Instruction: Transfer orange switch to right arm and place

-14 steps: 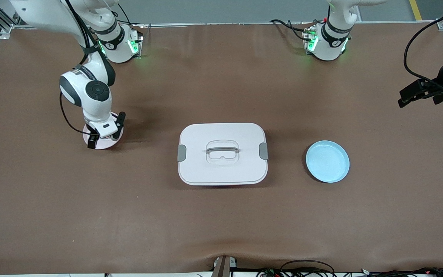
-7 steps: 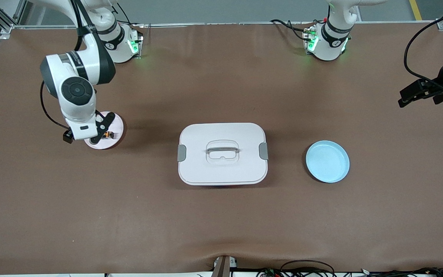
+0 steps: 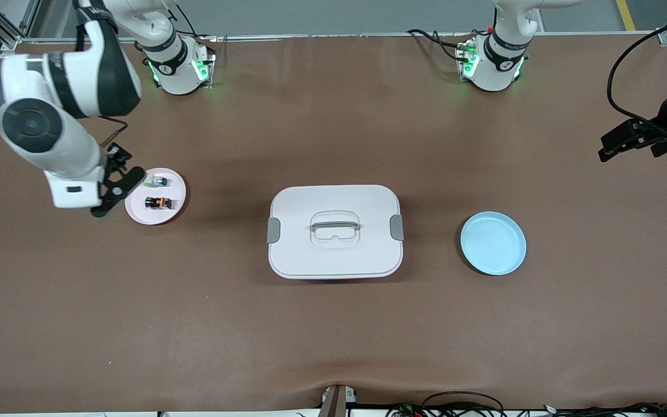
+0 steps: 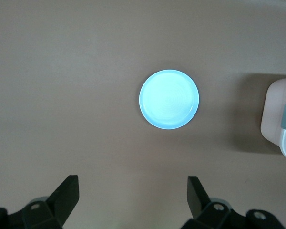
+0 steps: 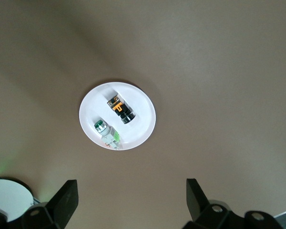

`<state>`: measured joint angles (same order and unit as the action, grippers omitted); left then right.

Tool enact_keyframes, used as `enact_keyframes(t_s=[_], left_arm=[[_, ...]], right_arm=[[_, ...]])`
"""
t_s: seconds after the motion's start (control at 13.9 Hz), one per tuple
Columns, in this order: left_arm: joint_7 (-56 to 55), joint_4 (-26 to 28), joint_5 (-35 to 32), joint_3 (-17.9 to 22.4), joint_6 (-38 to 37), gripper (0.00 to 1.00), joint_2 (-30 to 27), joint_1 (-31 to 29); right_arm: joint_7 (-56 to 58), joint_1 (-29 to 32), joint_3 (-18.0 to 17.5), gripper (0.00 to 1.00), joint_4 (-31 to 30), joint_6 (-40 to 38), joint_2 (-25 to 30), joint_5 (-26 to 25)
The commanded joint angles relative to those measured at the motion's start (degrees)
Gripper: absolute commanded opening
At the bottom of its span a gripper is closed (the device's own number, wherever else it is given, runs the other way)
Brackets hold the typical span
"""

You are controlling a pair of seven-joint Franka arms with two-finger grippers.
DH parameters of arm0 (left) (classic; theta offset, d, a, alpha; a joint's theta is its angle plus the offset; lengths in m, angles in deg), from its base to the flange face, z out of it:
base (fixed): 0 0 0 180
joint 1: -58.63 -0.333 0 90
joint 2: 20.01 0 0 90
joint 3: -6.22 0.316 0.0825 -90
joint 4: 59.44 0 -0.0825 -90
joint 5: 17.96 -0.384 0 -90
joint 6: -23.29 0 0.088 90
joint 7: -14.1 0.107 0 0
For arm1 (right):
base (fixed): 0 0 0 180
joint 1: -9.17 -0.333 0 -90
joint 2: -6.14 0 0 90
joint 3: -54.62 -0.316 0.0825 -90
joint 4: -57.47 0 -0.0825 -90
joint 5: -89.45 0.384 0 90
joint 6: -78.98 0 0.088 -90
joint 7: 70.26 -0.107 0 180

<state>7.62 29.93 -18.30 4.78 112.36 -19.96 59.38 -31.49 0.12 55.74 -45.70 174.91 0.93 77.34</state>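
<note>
Orange switch, tiny and black with an orange band, lies on a small round pink plate beside a whitish green-tipped part. Right gripper hangs over the plate's edge, fingers wide, holding nothing. Left gripper waits over the desk's end, fingers wide.

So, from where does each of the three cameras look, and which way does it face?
Front view: high across the table, facing both arm bases; shows the right gripper beside the pink plate and the left gripper.
Left wrist view: looks down on the blue plate; own open fingers.
Right wrist view: looks down on the pink plate, orange switch; own open fingers.
Front shares each plate.
</note>
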Motion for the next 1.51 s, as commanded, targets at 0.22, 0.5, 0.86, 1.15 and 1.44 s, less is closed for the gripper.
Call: enact_keyframes(t_s=[0.22,0.5,0.86,1.15,1.44], left_arm=[[1.30,-0.77,0.61,-0.05,-1.00,1.00,0.03,0.13],[1.39,-0.77,0.61,-0.14,-1.00,1.00,0.03,0.13],[1.30,-0.77,0.61,-0.14,-1.00,1.00,0.03,0.13],[1.38,-0.77,0.61,-0.14,-0.92,1.00,0.03,0.13],[1.30,-0.77,0.61,-0.14,-0.92,1.00,0.03,0.22]], right_arm=[[0.00,8.78,-0.41,1.00,6.48,-4.95,-0.94,9.83],[-15.17,6.33,-0.86,1.00,12.71,-10.39,-0.76,8.69],[-26.71,6.22,-0.68,1.00,23.96,-15.60,-0.94,8.68],[-29.18,6.05,-0.77,1.00,25.04,-15.68,-1.03,9.74],[-29.36,6.05,-0.68,1.00,25.04,-17.79,-0.94,9.57]])
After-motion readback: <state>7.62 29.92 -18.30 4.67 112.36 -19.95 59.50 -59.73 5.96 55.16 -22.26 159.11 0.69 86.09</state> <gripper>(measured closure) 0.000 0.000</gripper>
